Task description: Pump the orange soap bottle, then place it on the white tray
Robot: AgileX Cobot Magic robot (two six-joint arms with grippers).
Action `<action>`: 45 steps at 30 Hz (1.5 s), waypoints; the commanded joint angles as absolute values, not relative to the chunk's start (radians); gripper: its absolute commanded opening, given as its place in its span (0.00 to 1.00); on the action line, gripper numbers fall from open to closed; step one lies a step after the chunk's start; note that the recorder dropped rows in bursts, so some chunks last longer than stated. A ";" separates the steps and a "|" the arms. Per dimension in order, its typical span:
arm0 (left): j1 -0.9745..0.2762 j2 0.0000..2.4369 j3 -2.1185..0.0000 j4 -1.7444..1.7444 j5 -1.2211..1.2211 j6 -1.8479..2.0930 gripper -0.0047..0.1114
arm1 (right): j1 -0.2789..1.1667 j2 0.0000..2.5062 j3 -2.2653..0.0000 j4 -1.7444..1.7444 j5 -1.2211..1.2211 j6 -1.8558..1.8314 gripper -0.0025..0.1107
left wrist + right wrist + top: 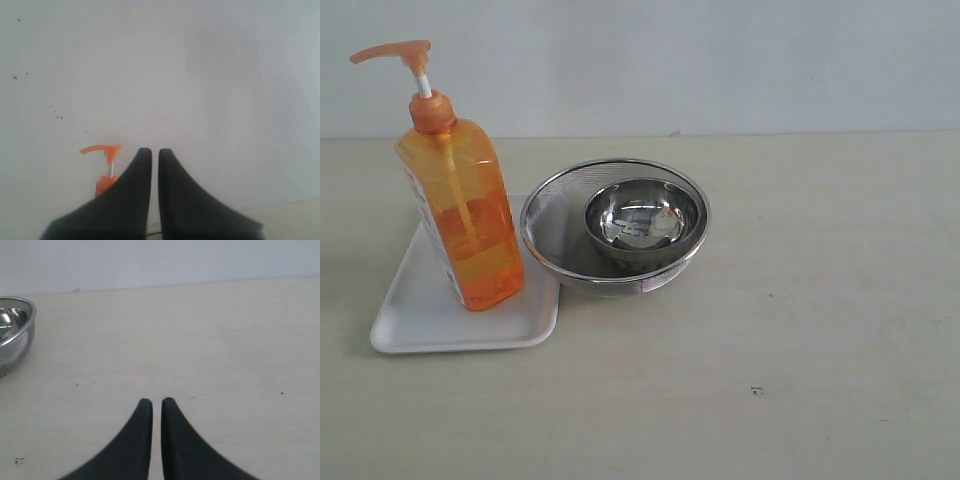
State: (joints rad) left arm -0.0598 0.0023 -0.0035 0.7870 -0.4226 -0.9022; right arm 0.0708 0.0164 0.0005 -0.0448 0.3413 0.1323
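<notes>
Bottle point(465, 230) on tray point(420, 305), clear of left hand point(154, 151).

A pale beige bench point(800, 330) with a matte top runs back to a light wall. On its left part lies a flat white rectangular tray with rounded corners point(420, 325). Just beside the tray's right edge, near the middle, sits a round steel mesh strainer bowl point(548, 240); whether the two touch I cannot tell. A few small dark specks point(757, 391) dot the right half.
</notes>
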 commanded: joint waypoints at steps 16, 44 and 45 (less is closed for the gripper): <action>-0.059 0.000 0.000 0.782 -0.424 -0.909 0.08 | 0.069 0.011 0.000 -0.056 0.331 0.131 0.06; -0.059 0.000 0.000 0.684 -0.582 -1.044 0.08 | 0.069 0.011 0.000 -0.056 0.331 0.131 0.06; -0.057 0.000 0.000 0.639 -0.547 -1.049 0.08 | 0.069 0.011 0.000 -0.056 0.331 0.131 0.06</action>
State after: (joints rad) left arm -0.0598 0.0023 -0.0035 0.7216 -0.5726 -1.0282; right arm 0.0708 0.0164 0.0005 -0.0448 0.3393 0.1323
